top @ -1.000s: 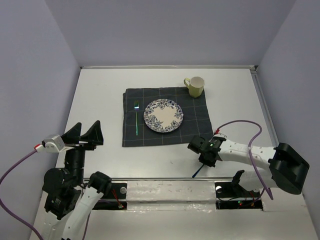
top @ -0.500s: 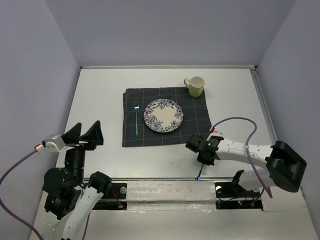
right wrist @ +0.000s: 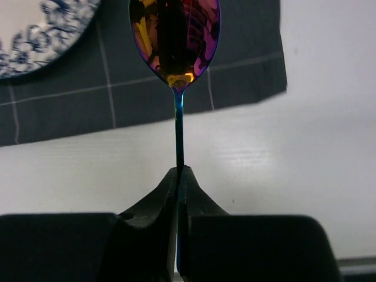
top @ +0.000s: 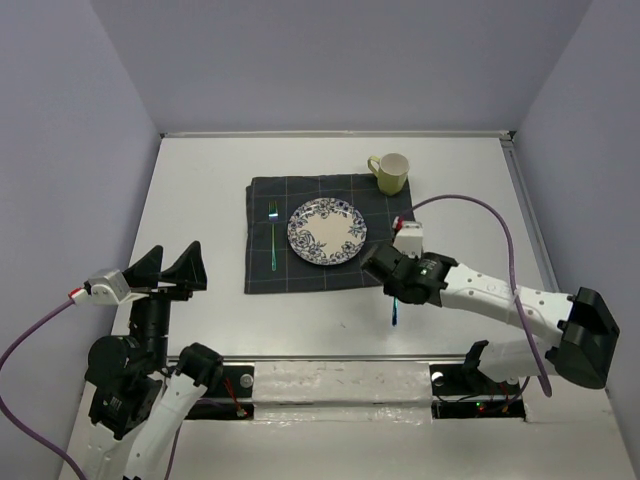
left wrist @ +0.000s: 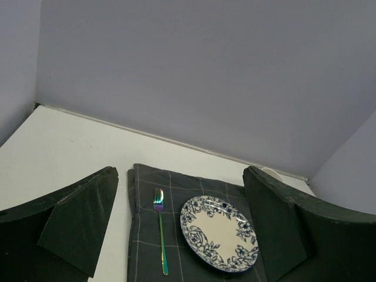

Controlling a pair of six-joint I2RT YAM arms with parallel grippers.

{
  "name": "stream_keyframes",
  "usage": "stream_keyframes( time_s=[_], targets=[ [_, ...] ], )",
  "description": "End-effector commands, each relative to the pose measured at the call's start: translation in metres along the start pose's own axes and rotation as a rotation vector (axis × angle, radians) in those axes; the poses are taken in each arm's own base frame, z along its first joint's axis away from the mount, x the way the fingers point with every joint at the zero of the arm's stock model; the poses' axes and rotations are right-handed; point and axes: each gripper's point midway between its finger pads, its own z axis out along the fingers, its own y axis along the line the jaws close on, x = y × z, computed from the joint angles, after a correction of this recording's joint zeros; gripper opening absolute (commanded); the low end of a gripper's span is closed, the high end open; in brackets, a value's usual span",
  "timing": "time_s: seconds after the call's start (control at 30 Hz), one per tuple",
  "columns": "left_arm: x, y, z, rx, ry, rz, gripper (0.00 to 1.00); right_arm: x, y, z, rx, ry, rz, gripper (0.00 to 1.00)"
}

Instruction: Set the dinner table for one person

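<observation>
Item 1. My left end effector (top: 170, 262): fingers wide apart, raised above the near left of the bench, well apart from every item.

Item 2. Large matte white rectangular bench (top: 200, 190): it carries everything listed here and is closed in by pale lilac walls (top: 330, 60) on three sides.

Item 3. Dark grey checked cloth (top: 262, 272): lies flat at mid-bench and bears items 4 and 5.

Item 4. Slim iridescent metal fork (top: 273, 240): lies on the cloth's left part, tines toward the far wall, just beside the plate and not touching it.

Item 5. Round white ceramic plate with a blue floral rim (top: 327, 231): sits at the cloth's middle, its centre plain white.

Item 6. Pale yellow-green ceramic mug (top: 390, 172): upright at the cloth's far right corner, handle to the left, pale inside.

Item 7. My right end effector (right wrist: 179, 175): fingers pressed together on the thin handle of an iridescent purple-gold metal spoon (right wrist: 174, 38). From the wrist the bowl shows ahead of me, over the cloth's near right corner, close to the plate's rim. From above, the handle end hangs over bare bench just beyond the cloth's near edge. I cannot tell whether the spoon touches anything below.

Item 8. Purple cable (top: 500, 225): loops above my right arm.
</observation>
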Motion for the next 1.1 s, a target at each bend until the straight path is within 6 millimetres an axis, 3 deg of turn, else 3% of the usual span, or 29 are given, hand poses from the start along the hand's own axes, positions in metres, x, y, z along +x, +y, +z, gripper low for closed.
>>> stream_keyframes(
  time_s=[0.0,0.03,0.1,0.13,0.2,0.27,0.33,0.43,0.47,0.8,1.07],
  targets=[
    [-0.012,0.0,-0.003,0.002,-0.043,-0.014,0.99,-0.075,0.028,-0.004,-0.086,-0.253,-0.227,0.0],
    [-0.011,0.0,-0.003,0.005,-0.042,-0.014,0.99,-0.096,0.038,0.001,-0.135,-0.291,-0.18,0.0],
    [-0.011,-0.001,-0.003,0.008,-0.041,-0.014,0.99,-0.118,0.041,0.009,-0.185,-0.32,-0.226,0.0],
    [-0.008,-0.001,-0.001,0.004,-0.028,-0.007,0.99,-0.131,0.056,0.008,-0.277,-0.341,-0.212,0.0],
    [-0.005,-0.001,0.002,-0.004,-0.016,0.001,0.99,-0.154,0.052,0.023,-0.296,-0.357,-0.218,0.0],
    [-0.005,0.0,0.002,-0.006,-0.015,0.0,0.99,-0.166,0.06,0.032,-0.338,-0.355,-0.227,0.0],
    [-0.004,-0.001,0.003,-0.006,-0.011,0.004,0.99,-0.174,0.059,0.062,-0.313,-0.305,-0.247,0.0],
    [-0.003,-0.001,0.004,-0.007,-0.007,0.008,0.99,-0.18,0.068,0.073,-0.342,-0.291,-0.251,0.0],
    [-0.002,-0.001,0.005,-0.009,-0.005,0.008,0.99,-0.19,0.068,0.075,-0.341,-0.305,-0.239,0.0],
    [0.004,0.001,0.01,-0.027,0.016,0.027,0.99,-0.191,0.073,0.116,-0.332,-0.234,-0.194,0.0],
    [0.008,0.001,0.014,-0.036,0.028,0.038,0.99,-0.17,0.065,0.145,-0.286,-0.154,-0.127,0.0]
  ],
)
